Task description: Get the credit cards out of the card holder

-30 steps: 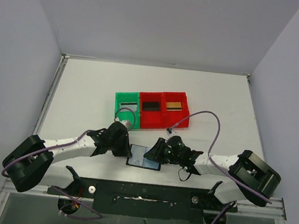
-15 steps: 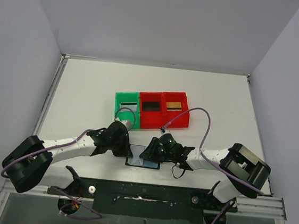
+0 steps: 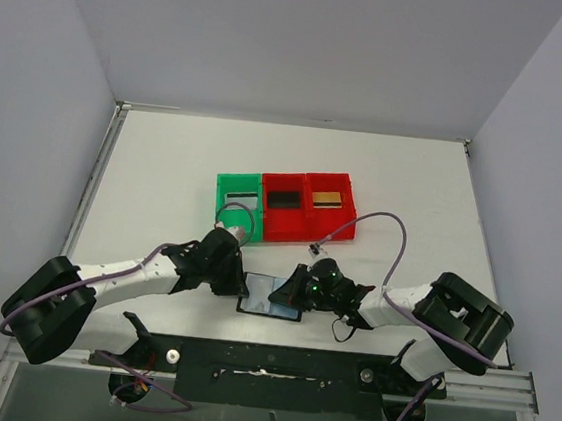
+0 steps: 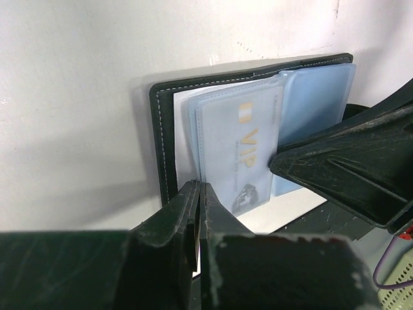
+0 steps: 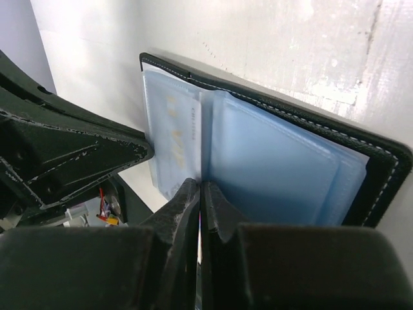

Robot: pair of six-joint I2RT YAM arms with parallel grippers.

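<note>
In the view from above, the holder (image 3: 272, 297) lies open on the bench (image 3: 164, 178), close to its near edge and between the two arms. The left jaws and the right jaws come onto it from either side. Behind it stand a green bin (image 3: 219, 204), a middle red bin (image 3: 284, 229) and a right red bin (image 3: 331, 228). A grey card (image 3: 242, 202), a black card (image 3: 284, 200) and a gold card (image 3: 329, 199) lie one in each, so we judge that most of the sorting is done. From the left wrist we see a VIP card (image 4: 242, 152) that sits inside a clear sleeve on the left half of the holder. The left jaws are closed, with their tips at the left edge of that half. We think they press there to pin the holder, so that it does not slide when the other arm pulls. Whether they also pinch the cover, we cannot tell. From the right wrist, the right jaws are closed too, at the fold where the sleeves meet. A thin pale sliver shows between the tips, but we cannot tell if it is the edge of the card or only of the sleeve. The sleeves on the right half look empty.
</note>
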